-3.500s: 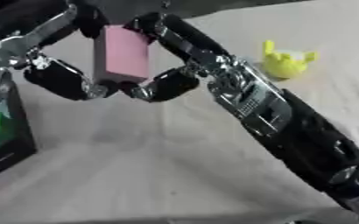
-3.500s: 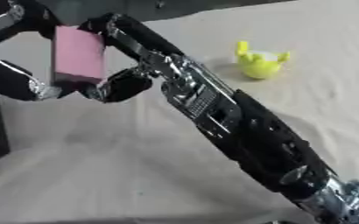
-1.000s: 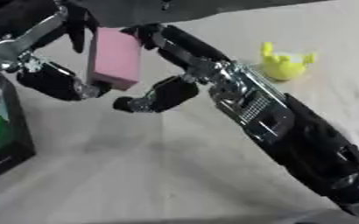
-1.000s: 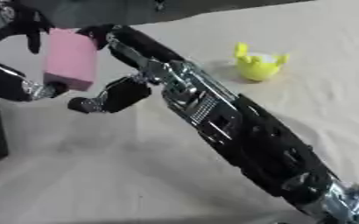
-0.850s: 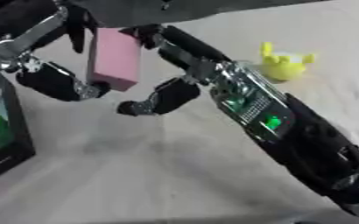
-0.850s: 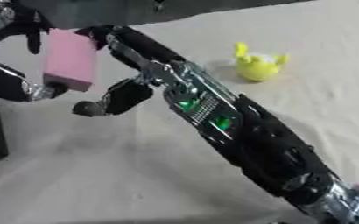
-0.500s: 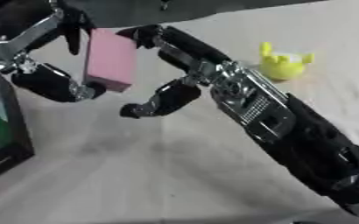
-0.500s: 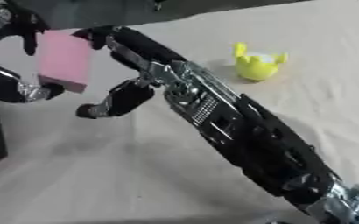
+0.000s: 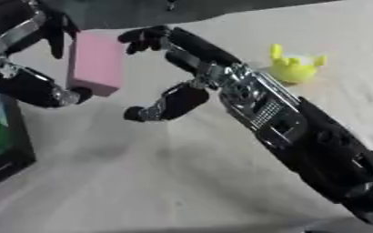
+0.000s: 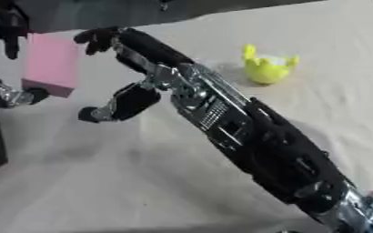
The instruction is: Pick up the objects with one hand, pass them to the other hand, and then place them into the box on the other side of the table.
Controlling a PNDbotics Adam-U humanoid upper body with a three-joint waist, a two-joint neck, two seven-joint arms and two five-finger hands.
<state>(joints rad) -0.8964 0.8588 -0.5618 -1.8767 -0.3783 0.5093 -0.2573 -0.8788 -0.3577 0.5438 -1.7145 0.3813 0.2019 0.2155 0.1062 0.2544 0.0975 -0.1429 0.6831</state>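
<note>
Holding the pink foam block (image 9: 97,64), the left hand (image 9: 38,88) should carry it over the black box (image 9: 2,141); the right hand (image 9: 170,101) looks open.

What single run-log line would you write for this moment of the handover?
phase: handover | left hand: holds pink rectangular block | right hand: open, apart from block | yellow toy: on cloth-covered table | black box: at left edge

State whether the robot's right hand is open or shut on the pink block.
Open: the right hand has spread fingers clear of the pink block, which the left hand holds.
</note>
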